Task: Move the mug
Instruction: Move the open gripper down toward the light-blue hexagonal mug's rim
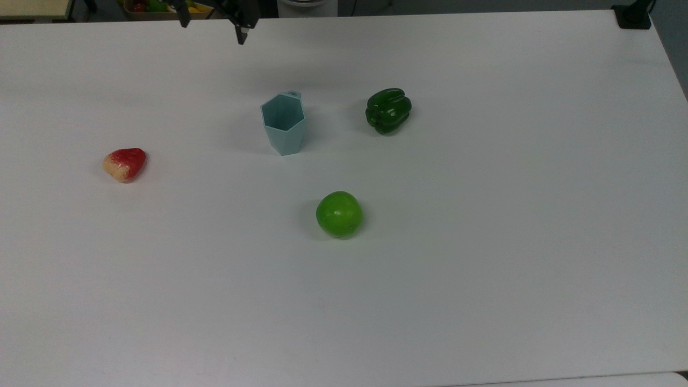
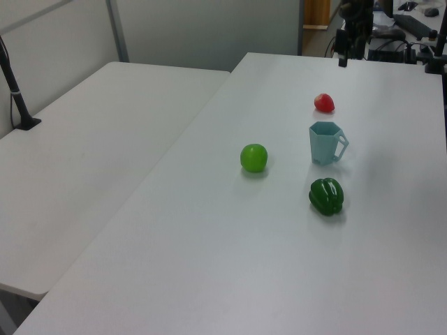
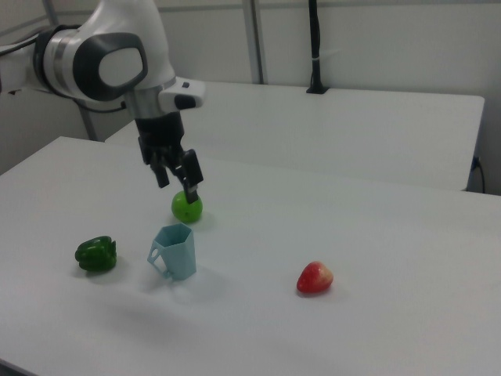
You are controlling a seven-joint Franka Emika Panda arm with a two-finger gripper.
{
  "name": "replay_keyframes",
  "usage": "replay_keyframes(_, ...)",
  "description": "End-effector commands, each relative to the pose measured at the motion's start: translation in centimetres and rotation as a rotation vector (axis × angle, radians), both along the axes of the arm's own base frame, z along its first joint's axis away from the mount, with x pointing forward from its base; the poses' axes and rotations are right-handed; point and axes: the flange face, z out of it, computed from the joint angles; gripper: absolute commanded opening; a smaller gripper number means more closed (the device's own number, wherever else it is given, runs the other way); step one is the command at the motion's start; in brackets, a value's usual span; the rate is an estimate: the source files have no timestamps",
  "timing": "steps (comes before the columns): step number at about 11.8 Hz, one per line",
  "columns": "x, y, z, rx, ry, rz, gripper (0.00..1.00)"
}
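The mug [image 1: 284, 126], pale blue-teal with a hexagonal rim, stands upright on the white table [image 1: 484, 242]. It also stands in the left view [image 2: 325, 144] and the right view [image 3: 176, 252], its handle toward the right view's left. My gripper [image 3: 178, 186] hangs in the air above and behind the mug, fingers spread and nothing between them. At the top view's upper edge the gripper [image 1: 213, 26] is up and to the left of the mug, well apart from it.
A green apple [image 1: 339, 214] lies in front of the mug in the top view. A green bell pepper [image 1: 388, 110] sits to the mug's right and a red strawberry-like fruit [image 1: 124, 164] far to its left. A second white table [image 2: 84, 160] adjoins.
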Motion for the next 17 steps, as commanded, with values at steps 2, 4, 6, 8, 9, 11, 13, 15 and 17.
replay_keyframes(2, -5.7, 4.8, -5.4, 0.02, -0.037, 0.106, 1.0)
replay_keyframes(4, -6.0, 6.5, -8.2, 0.02, -0.049, 0.13, 1.0)
replay_keyframes(6, -6.1, 7.8, -10.9, 0.017, -0.01, 0.149, 1.0)
replay_keyframes(8, -4.9, 8.8, -13.4, 0.018, -0.051, 0.062, 1.0)
replay_keyframes(9, -4.7, 9.6, -14.4, 0.018, -0.068, 0.051, 1.0)
replay_keyframes(11, -4.5, 9.9, -15.3, 0.014, -0.052, 0.058, 0.97)
replay_keyframes(13, -4.4, 9.9, -15.9, 0.012, -0.041, 0.057, 0.93)
replay_keyframes(15, -4.3, 9.8, -16.4, 0.012, -0.035, 0.054, 0.89)
replay_keyframes(17, -4.0, 9.6, -16.7, 0.014, -0.044, 0.013, 0.88)
